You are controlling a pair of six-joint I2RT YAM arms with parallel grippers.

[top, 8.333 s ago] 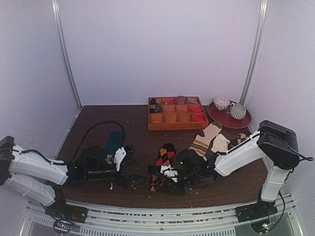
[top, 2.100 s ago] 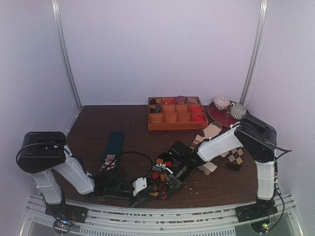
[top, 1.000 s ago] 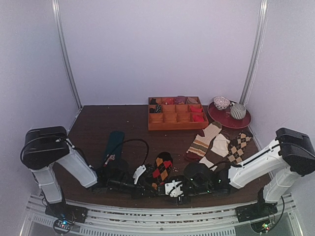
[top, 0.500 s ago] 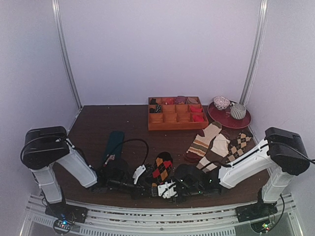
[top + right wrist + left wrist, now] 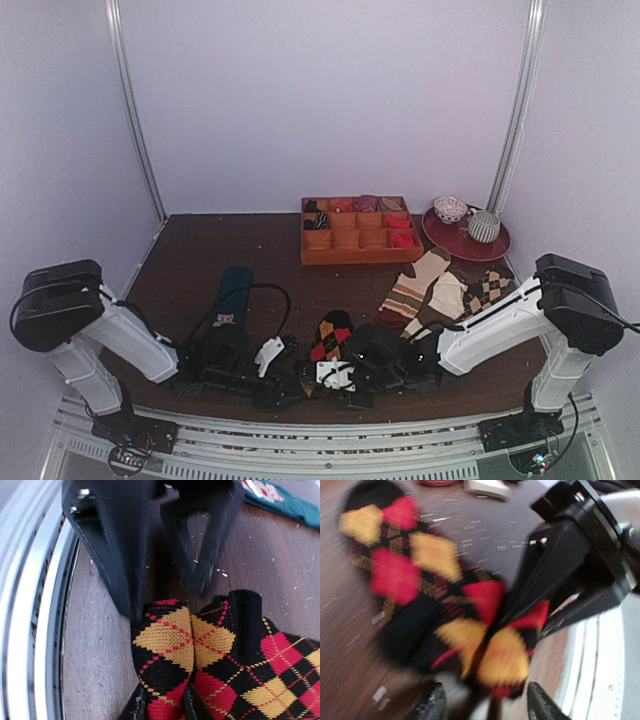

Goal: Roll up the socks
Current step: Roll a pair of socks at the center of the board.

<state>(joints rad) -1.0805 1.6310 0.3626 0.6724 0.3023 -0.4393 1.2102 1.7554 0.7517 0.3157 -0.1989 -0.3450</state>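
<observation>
Pale lilac walls (image 5: 320, 100) close in a dark brown wooden desk (image 5: 200, 250), with a metal rail (image 5: 330, 440) along its near edge. At the back stands an orange wooden compartment tray (image 5: 360, 258) holding small rolled bundles. To its right a red plate (image 5: 458, 246) carries a patterned bowl (image 5: 449, 208) and a ribbed cup (image 5: 484, 227).

A dark teal sock (image 5: 232, 290) lies flat on the left half of the desk. On the right half lie a beige striped sock (image 5: 413, 285) and, beside it, a brown-and-beige argyle sock (image 5: 487, 288).

The argyle socks (image 5: 330, 335), black with red and orange diamonds, lie near the front edge at the middle. They are stacked and run away from the rail, between the two arms. Their near end is bunched and lifted a little off the wood.

Both arms reach low across the desk and meet at that near end. The right claw (image 5: 164, 707) is clamped on the socks: its two fingertips pinch a fold of the knit between them. The left claw (image 5: 485, 707) faces it from the other side with its fingers (image 5: 432, 705) apart. The bunched end sits just ahead of the gap and the left claw does not grip it. The left wrist view is blurred, so finer contact there cannot be told.
</observation>
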